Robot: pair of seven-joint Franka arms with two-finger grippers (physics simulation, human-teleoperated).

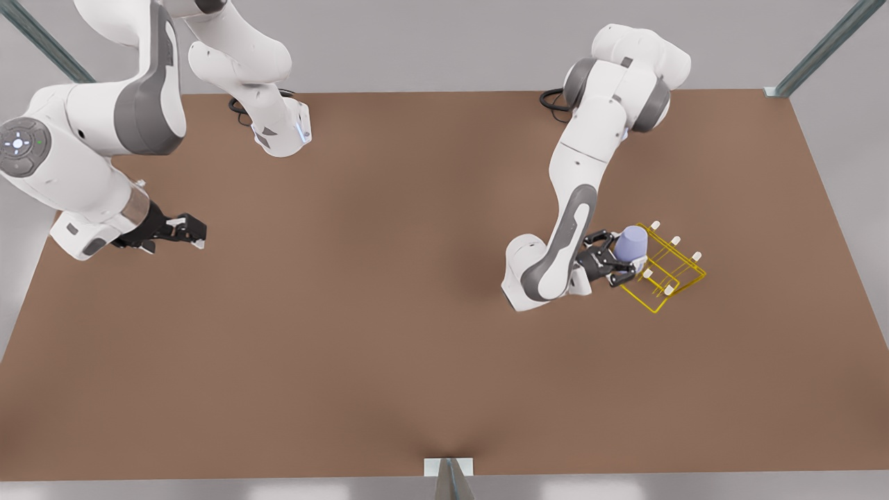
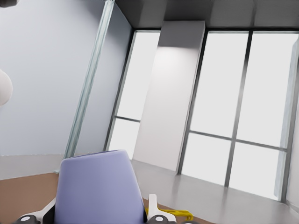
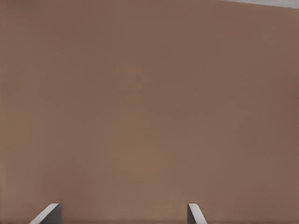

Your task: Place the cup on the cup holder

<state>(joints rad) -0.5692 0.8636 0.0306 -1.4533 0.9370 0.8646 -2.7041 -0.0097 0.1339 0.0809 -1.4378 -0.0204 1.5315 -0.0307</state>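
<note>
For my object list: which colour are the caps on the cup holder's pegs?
White caps on the yellow cup holder, best in the front view.

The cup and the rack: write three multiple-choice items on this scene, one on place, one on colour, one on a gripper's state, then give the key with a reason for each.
1. Where is the cup?
A. Lying on bare table at the front view's left
B. At the left side of the rack, between the left gripper's fingers
C. Under the right gripper

2. What colour is the rack's wire?
A. Yellow
B. Red
C. Black

3. What state is the right gripper in?
A. Shut on the cup
B. Shut on the rack
C. Open, holding nothing, above bare table

Key:
1 B, the front view shows the left gripper at the cup by the rack, and the left wrist view has the cup filling the space between its fingers.
2 A, the wire is yellow, with white-capped pegs.
3 C, the right wrist view shows two spread fingertips over brown table.
</note>
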